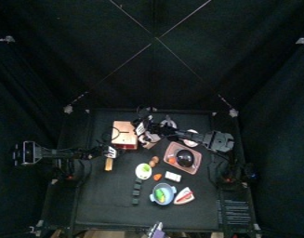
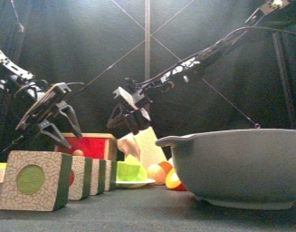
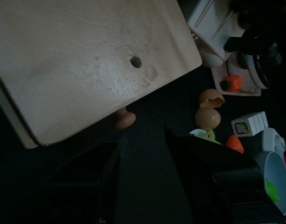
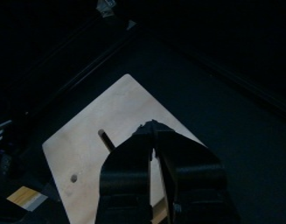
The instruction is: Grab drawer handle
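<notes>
Hovering above the drawer with the right gripper, jaws pinched narrow and, as far as could be seen, empty. Found the drawer lying flat on the table, a pale wooden box just beside the pink tray, on the side nearer the left arm. Held the left gripper near the drawer too, spread wide and empty. Noted a small dark round hole in the broad wooden face. Judged the box stiff, hard and fairly light, likely to skid across the table if pushed sideways rather than gripped. Judged the smooth wood poor for pinching on its flat faces. Reckoned the best hold to be squarely on the handle itself, jaws either side, closing gently from straight above.
</notes>
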